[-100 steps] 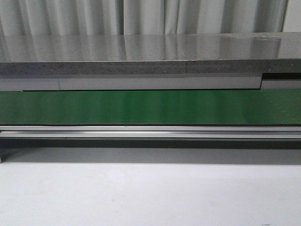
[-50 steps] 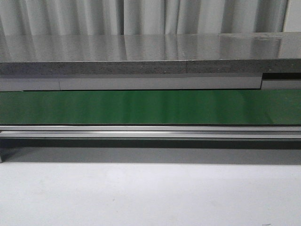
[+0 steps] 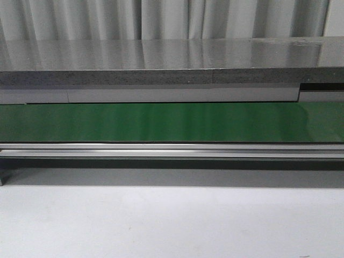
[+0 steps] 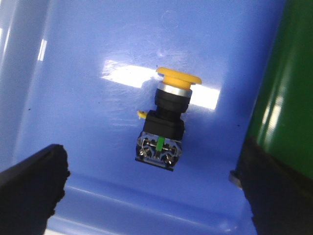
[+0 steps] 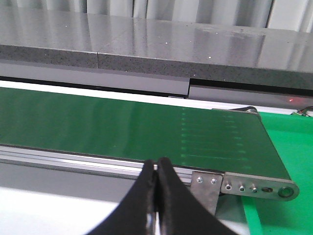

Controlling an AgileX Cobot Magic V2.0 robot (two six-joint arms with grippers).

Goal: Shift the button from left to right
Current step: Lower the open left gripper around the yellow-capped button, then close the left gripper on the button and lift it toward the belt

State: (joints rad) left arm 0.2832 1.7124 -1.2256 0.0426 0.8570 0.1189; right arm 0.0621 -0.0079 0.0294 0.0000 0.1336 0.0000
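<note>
Yellow mushroom-capped button (image 4: 164,125) on glossy blue tray (image 4: 73,88)

Front view: no real change across the three frames; green belt (image 3: 172,122), grey counter (image 3: 161,78) and white table (image 3: 172,220) sit where they were. Only the faint vertical light streaks on the belt sheen have shifted slightly. No arm, gripper or object has come into or left this view
</note>
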